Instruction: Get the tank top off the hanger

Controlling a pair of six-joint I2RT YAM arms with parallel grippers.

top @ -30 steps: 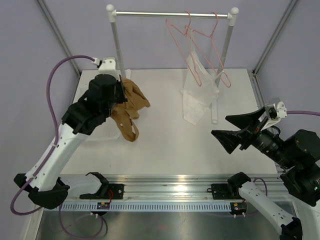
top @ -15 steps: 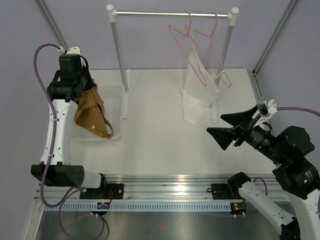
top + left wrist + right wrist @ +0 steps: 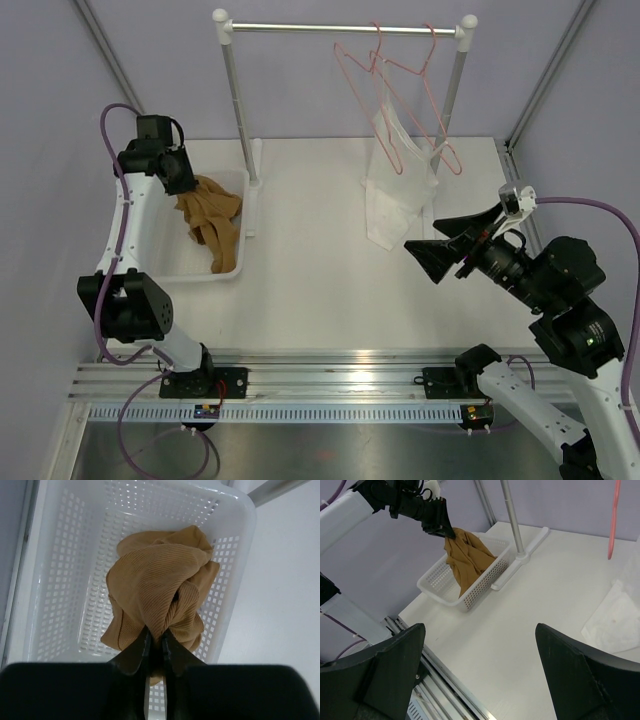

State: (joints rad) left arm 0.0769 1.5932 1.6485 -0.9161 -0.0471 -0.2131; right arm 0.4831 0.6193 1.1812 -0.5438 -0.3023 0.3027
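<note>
The caramel-tan tank top (image 3: pixel 212 222) hangs bunched from my left gripper (image 3: pixel 186 186), its lower part lying in a white perforated basket (image 3: pixel 172 268). In the left wrist view the left gripper (image 3: pixel 156 639) is just opening around a fold of the tank top (image 3: pixel 159 582) above the basket (image 3: pixel 235 550). It is clear of the pink wire hangers (image 3: pixel 352 72) on the rail at the back. My right gripper (image 3: pixel 440 240) is open and empty over the right of the table, jaws wide apart (image 3: pixel 485 650). The right wrist view shows the tank top (image 3: pixel 468 559) too.
A white sheer garment (image 3: pixel 395 195) hangs on one pink hanger (image 3: pixel 420 95) from the clothes rack rail (image 3: pixel 300 28). The rack's left post (image 3: pixel 238 110) stands just right of the basket. Its foot (image 3: pixel 520 557) lies beside the basket (image 3: pixel 445 587).
My left arm swung the tank top left, away from the rack post, and lowered it into the basket. My right gripper drifted slightly left and stayed open.
</note>
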